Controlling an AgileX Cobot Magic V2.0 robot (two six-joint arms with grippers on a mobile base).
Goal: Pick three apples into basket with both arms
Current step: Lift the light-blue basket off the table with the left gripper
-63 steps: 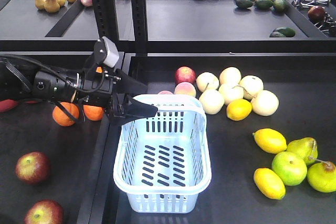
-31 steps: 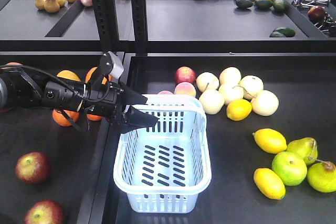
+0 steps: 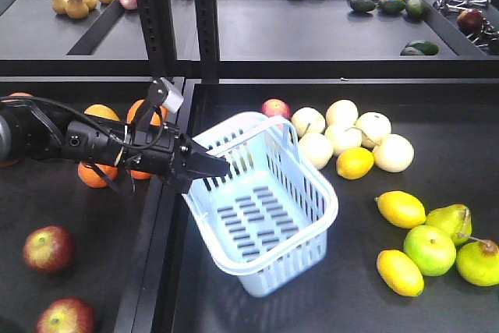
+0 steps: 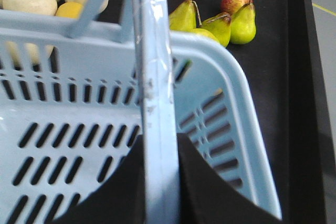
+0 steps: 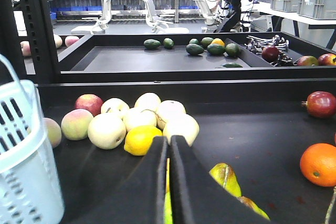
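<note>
The pale blue basket (image 3: pixel 328 202) sits skewed and tilted, its left rim raised. My left gripper (image 3: pixel 212 166) is shut on the basket's handle; in the left wrist view the handle bar (image 4: pixel 156 77) runs straight between the two black fingers (image 4: pixel 210 187). The basket is empty. Two dull dark-red apples (image 3: pixel 48 249) (image 3: pixel 65 316) lie in the left tray, well below the left arm. My right gripper (image 5: pixel 168 148) is shut with nothing in it, low over the right tray and facing the pale fruits, with the basket (image 5: pixel 21 145) at its left edge.
Oranges (image 3: pixel 97 171) lie under the left arm. A glossy red apple (image 3: pixel 274 108), pale fruits (image 3: pixel 343 134), lemons (image 3: pixel 400 208) and green pears (image 3: pixel 429 249) crowd the tray right of the basket. A black post (image 3: pixel 160 13) stands behind. A raised divider (image 3: pixel 160 224) separates the trays.
The left gripper has shut on the basket's handle. The basket has swung and tipped up, and its near end has slid right toward the fruit pile.
</note>
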